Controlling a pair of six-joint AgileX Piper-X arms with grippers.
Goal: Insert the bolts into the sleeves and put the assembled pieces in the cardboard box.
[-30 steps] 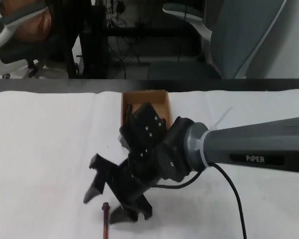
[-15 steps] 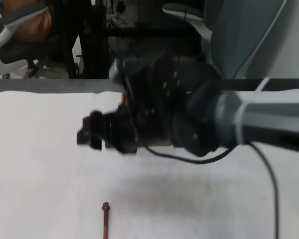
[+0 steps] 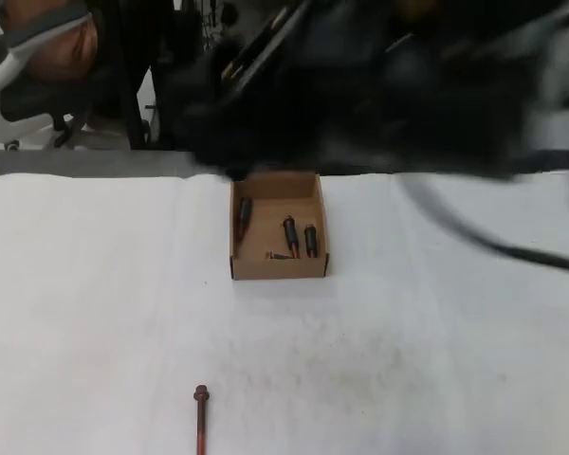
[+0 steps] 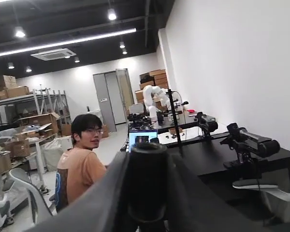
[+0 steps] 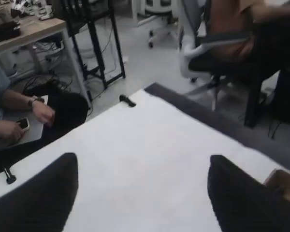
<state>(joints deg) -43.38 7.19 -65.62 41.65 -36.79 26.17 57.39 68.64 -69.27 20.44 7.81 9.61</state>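
Observation:
The cardboard box (image 3: 278, 267) stands at the back middle of the white bench, with several dark sleeved bolts (image 3: 289, 232) lying inside. One bare copper-coloured bolt (image 3: 201, 417) lies near the front edge, left of centre. A blurred dark arm (image 3: 360, 85) stretches across high above the box. My right gripper (image 5: 142, 193) is open over bare white cloth, its fingers (image 5: 38, 193) wide apart and a corner of the box (image 5: 285, 181) beside one of them. My left gripper (image 4: 147, 193) is tipped up toward the room, shut on a black sleeve (image 4: 147, 169).
The dark far edge of the bench (image 3: 76, 163) runs behind the box, with office chairs (image 3: 455, 66) beyond it. A small black object (image 5: 127, 100) lies near the cloth's edge. White cloth spreads wide on both sides of the box.
The arm that was low over the bench beside the loose bolt has swung up and back, uncovering the box. The bolt has stayed where it was.

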